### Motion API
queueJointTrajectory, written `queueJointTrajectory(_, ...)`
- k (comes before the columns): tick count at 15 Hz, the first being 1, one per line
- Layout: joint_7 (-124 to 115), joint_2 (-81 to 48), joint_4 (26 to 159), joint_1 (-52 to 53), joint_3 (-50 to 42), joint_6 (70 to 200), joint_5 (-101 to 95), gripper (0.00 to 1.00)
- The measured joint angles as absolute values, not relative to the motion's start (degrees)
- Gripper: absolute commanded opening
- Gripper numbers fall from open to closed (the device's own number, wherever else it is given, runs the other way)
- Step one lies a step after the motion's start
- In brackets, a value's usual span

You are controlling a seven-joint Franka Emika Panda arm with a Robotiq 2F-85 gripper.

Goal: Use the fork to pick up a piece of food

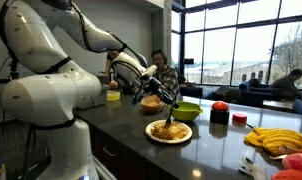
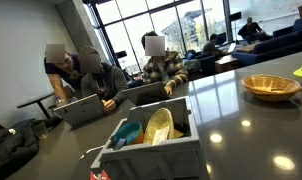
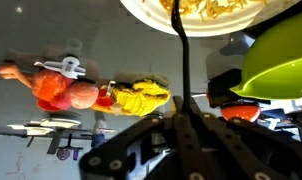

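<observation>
My gripper hangs just above the round white plate on the dark counter. It is shut on the fork, a thin dark stick. In the upside-down wrist view the fork runs from my closed fingers to the plate's rim. Its tip reaches the pile of golden-yellow food pieces, which also shows in an exterior view. I cannot tell whether the tip is touching a piece. In an exterior view with the grey bin, neither gripper nor plate shows.
A lime-green bowl and a tan bowl stand just behind the plate. A red-topped dark container stands to its right. A bumpy yellow object and red-orange fruit lie further right. People sit at tables behind the counter.
</observation>
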State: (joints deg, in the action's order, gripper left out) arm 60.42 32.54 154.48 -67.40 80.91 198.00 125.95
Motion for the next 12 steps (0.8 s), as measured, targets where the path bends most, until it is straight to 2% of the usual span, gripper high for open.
queueJointTrajectory(1,60.4,32.5,154.5,-67.4,80.9,198.0,125.9,0.01)
queueJointTrajectory(12,60.3,32.4,154.4,-65.8,80.2,197.7,126.6,0.01)
